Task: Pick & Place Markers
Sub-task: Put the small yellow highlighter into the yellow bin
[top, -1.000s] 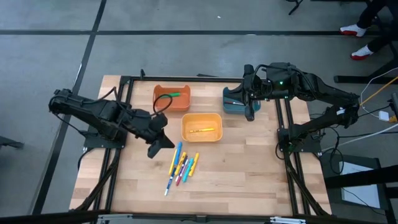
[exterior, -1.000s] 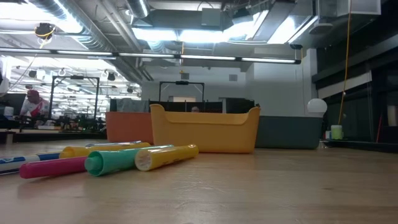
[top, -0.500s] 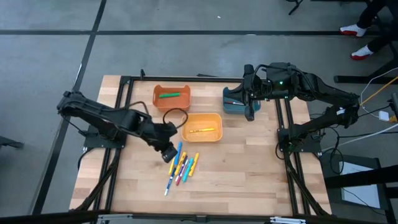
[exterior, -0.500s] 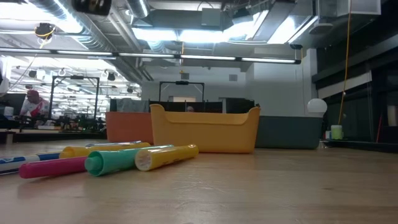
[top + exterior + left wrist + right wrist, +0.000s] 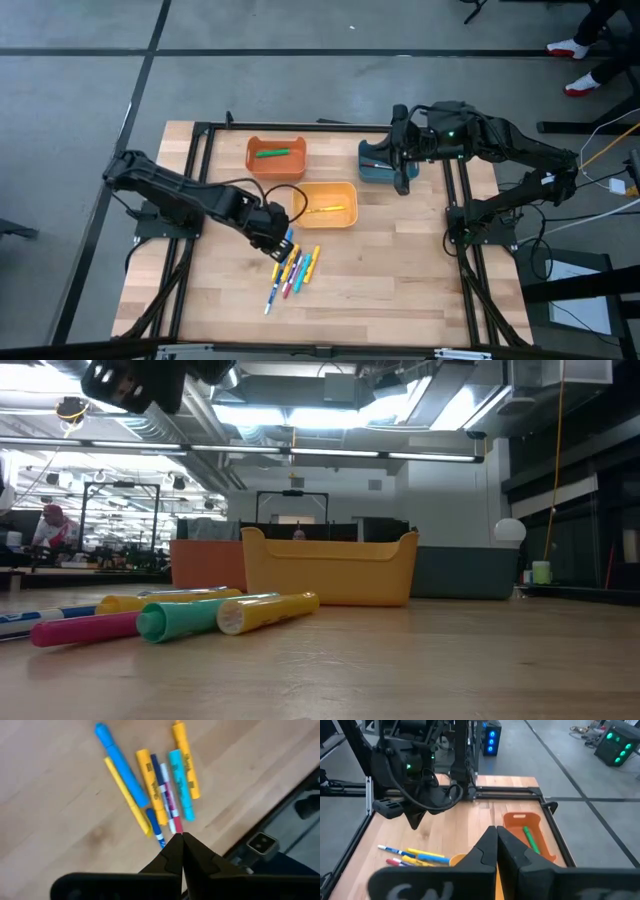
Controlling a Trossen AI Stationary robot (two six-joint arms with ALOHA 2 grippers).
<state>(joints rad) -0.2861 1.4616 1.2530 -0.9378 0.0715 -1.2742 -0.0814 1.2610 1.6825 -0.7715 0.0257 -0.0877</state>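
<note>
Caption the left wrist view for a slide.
Left pincer, shut, hovers above loose markers lying side by side on the wooden table.

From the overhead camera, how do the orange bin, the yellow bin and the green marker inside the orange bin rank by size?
1. Yellow rectangular plastic bin
2. Orange rectangular plastic bin, only slightly smaller, nearly alike
3. Green marker, far smallest

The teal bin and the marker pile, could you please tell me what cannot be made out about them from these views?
- Teal bin, high view: the right end effector covers one end; a marker shows inside, but what else it holds cannot be told.
- Teal bin, low view: only a strip shows behind the yellow bin.
- Markers, high view: the left end effector, shut, overlaps the pile's near end.
- Markers, low view: the picture's left edge cuts them off.
</note>
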